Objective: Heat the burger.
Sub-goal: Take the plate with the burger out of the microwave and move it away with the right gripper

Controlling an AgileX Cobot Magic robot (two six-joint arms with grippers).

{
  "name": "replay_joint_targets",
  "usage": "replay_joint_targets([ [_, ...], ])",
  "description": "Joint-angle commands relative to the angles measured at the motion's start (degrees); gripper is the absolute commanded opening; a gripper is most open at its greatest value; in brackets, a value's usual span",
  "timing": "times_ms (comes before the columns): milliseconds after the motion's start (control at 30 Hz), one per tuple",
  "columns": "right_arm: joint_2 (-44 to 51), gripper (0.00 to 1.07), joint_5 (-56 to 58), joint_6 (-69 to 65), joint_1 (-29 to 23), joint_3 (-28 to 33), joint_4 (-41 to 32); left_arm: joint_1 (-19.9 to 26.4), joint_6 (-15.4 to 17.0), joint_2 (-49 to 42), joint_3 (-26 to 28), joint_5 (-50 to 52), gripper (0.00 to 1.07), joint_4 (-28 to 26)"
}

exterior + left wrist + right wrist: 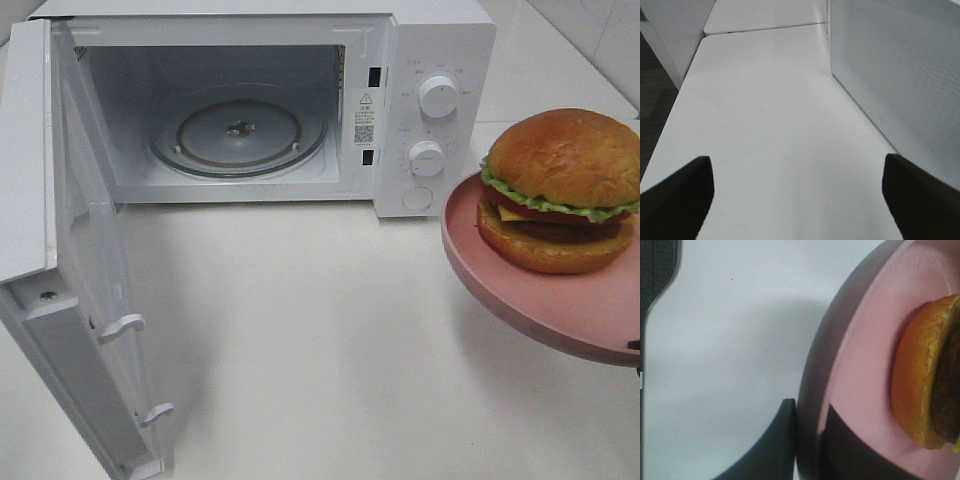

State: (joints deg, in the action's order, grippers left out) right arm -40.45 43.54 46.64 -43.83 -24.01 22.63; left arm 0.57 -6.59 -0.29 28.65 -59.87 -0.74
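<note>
The burger [562, 190], with a golden-brown bun, lettuce and dark filling, sits on a round pink plate [530, 295] held in the air at the right of the exterior view, in front of the microwave's control panel. My right gripper [807, 440] is shut on the plate's rim [860, 365], one finger below and one above; the burger's bun [920, 385] shows beside it. The white microwave [430, 40] stands at the back with its door [70, 250] swung open and its glass turntable [238, 132] bare. My left gripper [797, 200] is open and empty above the table.
The microwave's two knobs [438, 96] face the plate. The open door juts toward the front left. In the left wrist view the microwave's open door stands beside the white tabletop [770, 125], with a dark floor past the table edge.
</note>
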Motion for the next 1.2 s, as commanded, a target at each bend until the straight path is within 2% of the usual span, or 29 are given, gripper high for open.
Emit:
replay_joint_targets([
  [33, 1.7, 0.00, 0.5, -2.7, 0.1, -0.5, 2.6, 0.2, 0.4, -1.2, -0.2, 0.5, 0.84, 0.1],
  [167, 1.7, 0.00, 3.4, -4.4, 0.1, -0.5, 3.2, 0.2, 0.4, -1.2, -0.2, 0.5, 0.84, 0.1],
  [433, 1.7, 0.00, 9.7, -14.2, 0.1, -0.5, 8.8, 0.2, 0.4, -1.2, -0.2, 0.5, 0.84, 0.1],
  [1200, 1.5, 0.00, 27.5, -42.6, 0.1, -0.5, 14.7, 0.2, 0.4, -1.2, -0.2, 0.5, 0.84, 0.1],
])
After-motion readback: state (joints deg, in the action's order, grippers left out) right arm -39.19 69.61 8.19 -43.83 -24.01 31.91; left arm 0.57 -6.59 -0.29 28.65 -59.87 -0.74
